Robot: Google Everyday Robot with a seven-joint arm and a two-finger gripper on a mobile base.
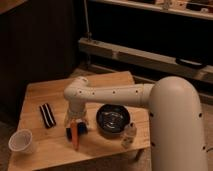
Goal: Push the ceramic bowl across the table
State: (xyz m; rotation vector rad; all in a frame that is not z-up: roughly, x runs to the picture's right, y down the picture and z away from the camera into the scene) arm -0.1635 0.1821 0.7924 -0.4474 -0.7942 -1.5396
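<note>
1. Gripper position: the gripper (pixel 76 129) hangs low over the front middle of the table (pixel 50 95). It is at the end of the white arm (pixel 115 94), which reaches in from the right of the view and bends down at its elbow.
2. The gripper is partly open. An orange stick-like object (pixel 75 141) shows directly beneath it, pointing toward the table's front edge, and contact between the two is unclear.
3. On the right front part of the table the ceramic bowl (pixel 113 120) sits upright, glossy black. It is just beside the gripper, to the right in the view. They do not touch.
4. A small pale bottle (pixel 128 136) stands at the bowl's front rim, near the table's front right corner.
5. A black striped object (pixel 47 115) lies flat to the left of the gripper, apart from it.
6. A white paper cup (pixel 21 141) stands upright at the front left corner, well apart from the bowl.
</note>
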